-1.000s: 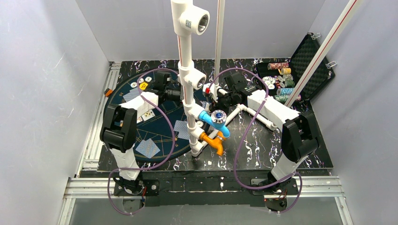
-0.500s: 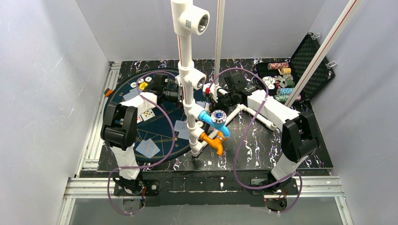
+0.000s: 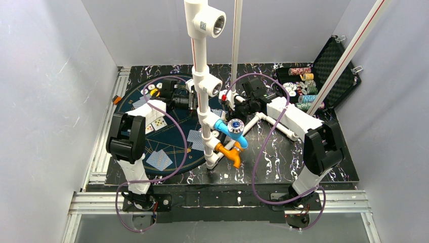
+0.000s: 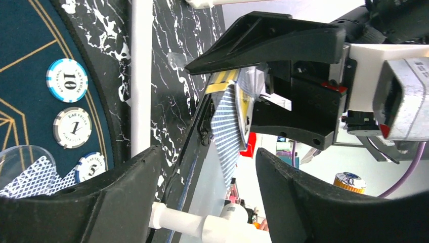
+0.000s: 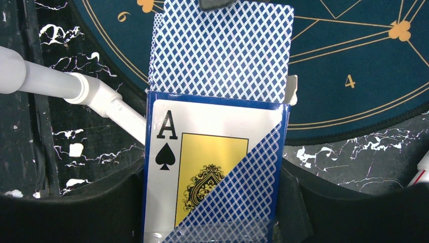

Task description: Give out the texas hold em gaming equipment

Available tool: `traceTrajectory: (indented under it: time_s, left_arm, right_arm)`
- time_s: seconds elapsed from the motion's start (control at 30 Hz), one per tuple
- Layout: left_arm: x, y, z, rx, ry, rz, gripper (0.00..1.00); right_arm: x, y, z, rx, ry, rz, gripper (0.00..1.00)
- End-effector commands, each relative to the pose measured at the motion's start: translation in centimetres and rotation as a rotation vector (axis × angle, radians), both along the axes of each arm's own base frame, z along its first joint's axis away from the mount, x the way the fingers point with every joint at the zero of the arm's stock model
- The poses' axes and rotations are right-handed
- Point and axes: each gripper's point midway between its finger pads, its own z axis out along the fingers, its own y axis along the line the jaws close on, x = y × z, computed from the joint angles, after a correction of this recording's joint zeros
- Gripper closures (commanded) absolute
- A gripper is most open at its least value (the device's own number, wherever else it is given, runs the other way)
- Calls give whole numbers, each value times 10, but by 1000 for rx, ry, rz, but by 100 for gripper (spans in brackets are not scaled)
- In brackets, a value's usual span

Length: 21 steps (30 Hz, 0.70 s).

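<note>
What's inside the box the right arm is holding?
Blue-backed cards stick out of the open top of the box; only the front one's back shows. The box hides their lower parts, so the count cannot be told.

White left arm (image 3: 132, 171) and right arm (image 3: 294, 115), black joints, looping purple cables (image 3: 259, 154), matte black fingers (image 4: 313, 202)

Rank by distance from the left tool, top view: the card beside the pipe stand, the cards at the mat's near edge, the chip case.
From the left tool:
1. Card beside the pipe stand, toward the bases.
2. Cards at the near edge of the mat, left.
3. Chip case, far right.
</note>
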Motion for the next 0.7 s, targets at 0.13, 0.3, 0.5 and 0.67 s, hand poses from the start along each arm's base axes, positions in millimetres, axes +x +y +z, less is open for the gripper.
traceTrajectory:
  time_s: [0.13, 0.3, 0.5, 0.67]
  left_arm:
    - [-31, -21, 23, -62, -13, -130, 35]
    - [-35, -24, 5, -56, 72, -148, 42]
    - [-34, -23, -3, -51, 113, -144, 58]
    - [-32, -20, -2, -48, 108, -128, 62]
  right_arm:
    - [3, 6, 30, 71, -63, 32, 99]
    - [2, 7, 35, 79, -68, 38, 99]
    - [0, 6, 37, 77, -73, 43, 99]
    - [-1, 4, 40, 75, -79, 44, 99]
